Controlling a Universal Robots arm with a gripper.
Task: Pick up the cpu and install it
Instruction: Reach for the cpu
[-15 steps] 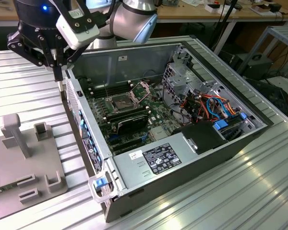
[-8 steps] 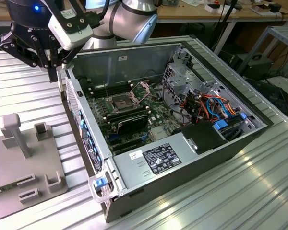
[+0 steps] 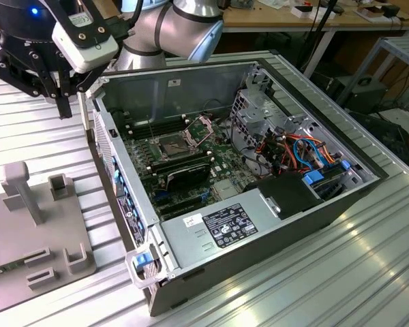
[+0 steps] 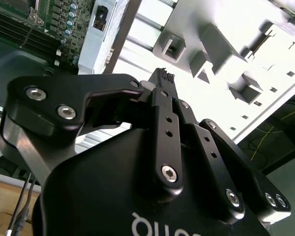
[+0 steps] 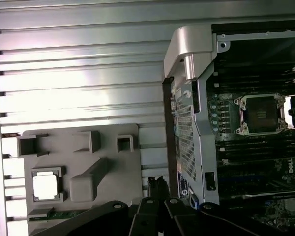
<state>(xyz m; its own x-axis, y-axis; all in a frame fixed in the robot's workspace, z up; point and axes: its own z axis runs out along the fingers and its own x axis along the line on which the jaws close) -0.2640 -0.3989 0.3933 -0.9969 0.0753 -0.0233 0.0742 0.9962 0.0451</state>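
Still early: cpu seen seated in pocket near gray fixture corner; socket seen open, unfilled; gripper held closed, empty, above table.

blk gripper, silver cpu, gry tray, ribbed silver tbl

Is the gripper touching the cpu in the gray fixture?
Apart. In the first wrist view the cpu lies in its pocket of the gray fixture, with bare fixture surface between it and the gripper, which hangs beside the computer case.
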